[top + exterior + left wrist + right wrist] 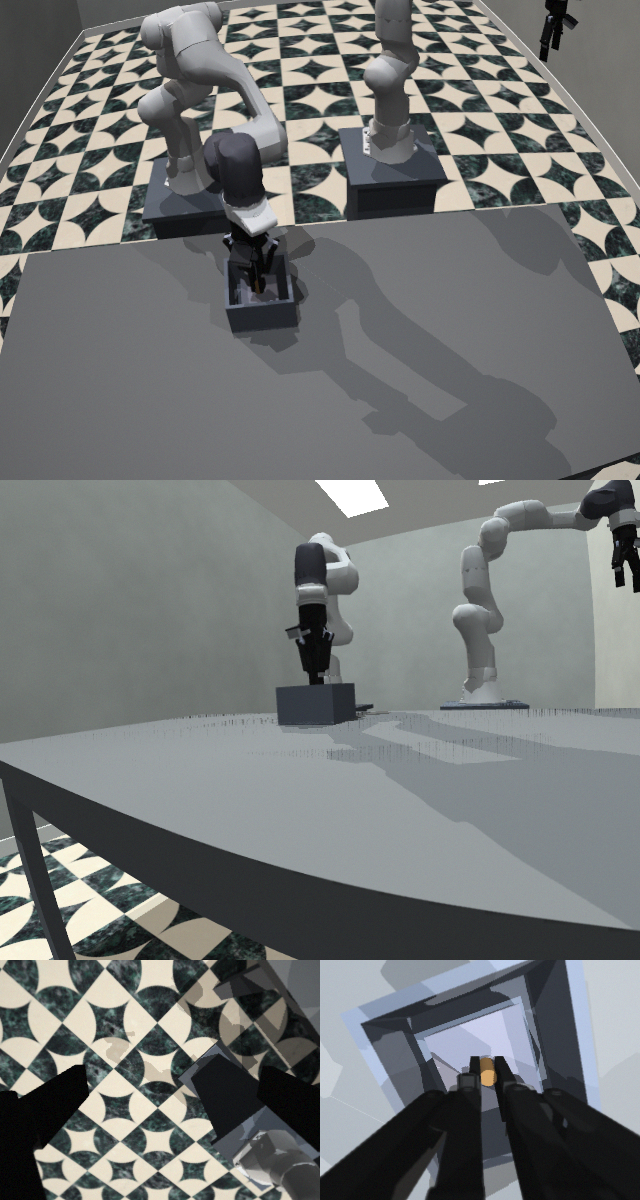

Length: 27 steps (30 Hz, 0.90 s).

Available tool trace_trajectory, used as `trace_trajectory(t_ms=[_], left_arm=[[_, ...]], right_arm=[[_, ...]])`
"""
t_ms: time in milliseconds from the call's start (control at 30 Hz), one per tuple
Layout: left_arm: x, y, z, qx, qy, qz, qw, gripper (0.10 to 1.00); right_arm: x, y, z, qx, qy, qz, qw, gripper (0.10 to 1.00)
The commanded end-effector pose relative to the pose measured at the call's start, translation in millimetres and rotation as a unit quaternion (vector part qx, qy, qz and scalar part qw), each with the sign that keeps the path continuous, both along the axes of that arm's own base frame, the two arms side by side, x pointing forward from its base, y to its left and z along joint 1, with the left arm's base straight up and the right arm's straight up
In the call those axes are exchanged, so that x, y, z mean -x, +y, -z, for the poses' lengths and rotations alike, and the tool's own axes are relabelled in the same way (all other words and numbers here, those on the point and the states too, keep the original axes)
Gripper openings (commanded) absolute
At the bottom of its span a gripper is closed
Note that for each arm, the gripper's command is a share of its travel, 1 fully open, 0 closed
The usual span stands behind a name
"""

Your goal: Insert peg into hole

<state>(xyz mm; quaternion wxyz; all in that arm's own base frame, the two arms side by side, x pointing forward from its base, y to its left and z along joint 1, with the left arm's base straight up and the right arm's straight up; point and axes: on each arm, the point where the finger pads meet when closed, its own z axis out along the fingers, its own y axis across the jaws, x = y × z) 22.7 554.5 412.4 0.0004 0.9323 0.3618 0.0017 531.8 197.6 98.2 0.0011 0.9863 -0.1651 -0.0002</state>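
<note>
The open dark grey box [263, 317] [305, 705] [582, 1025] stands on the table. The pale plate [273, 292] [467, 1035] lies at its bottom. My right gripper [257, 282] [316, 679] [486, 1070] points down into the box, its fingertips below the rim, shut on the orange peg [257, 287] [488, 1076]. The peg looks roughly upright over the plate. The fingers and peg hide the hole, and I cannot tell whether the peg's lower end is in it. My left gripper [550, 53] [628, 586] [173, 1081] is open and empty, high up away from the box.
The box walls stand close around my right fingers on all sides. The grey table [155, 392] [258, 790] extends around the box, whose back wall is near the table's rear edge. Both arm bases stand on pedestals [392, 173] behind that edge.
</note>
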Motion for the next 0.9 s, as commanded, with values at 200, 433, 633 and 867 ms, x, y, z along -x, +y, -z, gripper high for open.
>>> trace_trajectory(t_ms=[200, 433, 633, 867], left_arm=[[1.0, -0.5, -0.6, 0.000, 0.002, -0.003, 1.0000, 1.000], [1.0, -0.5, -0.6, 0.000, 0.002, -0.003, 1.0000, 1.000], [1.0, -0.5, -0.6, 0.000, 0.002, -0.003, 1.0000, 1.000], [1.0, -0.5, -0.6, 0.000, 0.002, -0.003, 1.0000, 1.000]], right_arm=[[-0.4, 0.0, 0.9, -0.001, 0.000, -0.002, 1.0000, 0.099], [-0.4, 0.0, 0.9, -0.001, 0.000, -0.002, 1.0000, 0.249], [-0.4, 0.0, 0.9, -0.001, 0.000, -0.002, 1.0000, 0.249], [-0.4, 0.0, 0.9, -0.001, 0.000, -0.002, 1.0000, 0.249]])
